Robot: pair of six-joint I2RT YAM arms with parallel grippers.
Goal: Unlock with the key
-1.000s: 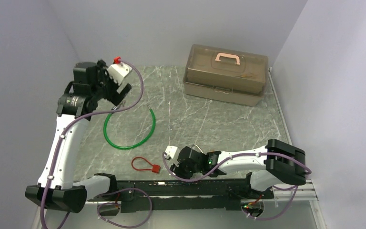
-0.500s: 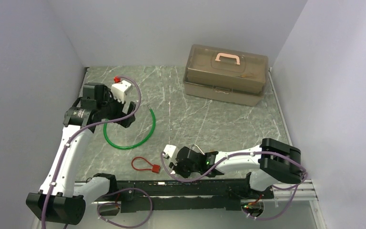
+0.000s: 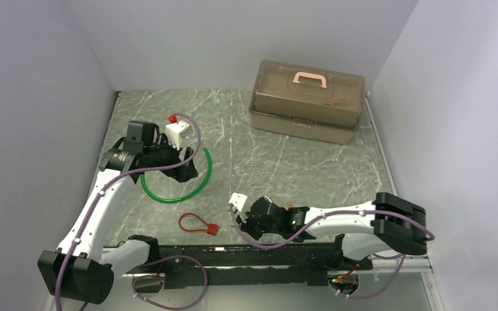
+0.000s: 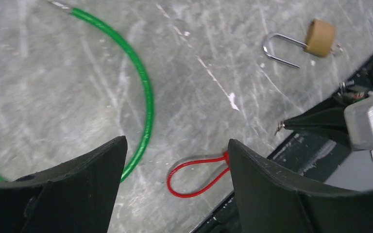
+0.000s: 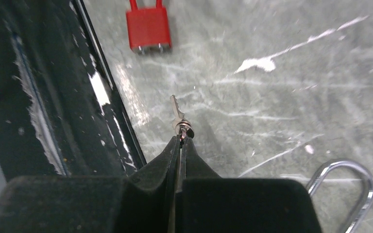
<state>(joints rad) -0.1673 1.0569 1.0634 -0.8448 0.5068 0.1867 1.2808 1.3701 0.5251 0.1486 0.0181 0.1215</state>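
The right gripper (image 5: 180, 143) is clenched on the head of a small silver key (image 5: 177, 114), whose blade sticks out past the fingertips. It is low over the table (image 3: 266, 155) close to the black rail (image 5: 39, 97) at the near edge. The blade points left toward the red lock (image 5: 148, 26), which lies flat a little apart from it, its thin red cable loop (image 4: 196, 174) extending farther left. A brass lock (image 4: 320, 36) with a silver shackle (image 4: 281, 48) rests on the table just right of and beyond the key. From above it is mostly covered by the right arm, so I cannot tell whether its shackle is closed. The left gripper (image 4: 175, 145) is released and holds nothing. Its fingers (image 4: 77, 194) are spread wide and hang over the right side of a green ring (image 3: 175, 194) lying left of centre. A brown toolbox (image 3: 308, 100) with a pink handle sits closed at the far right.
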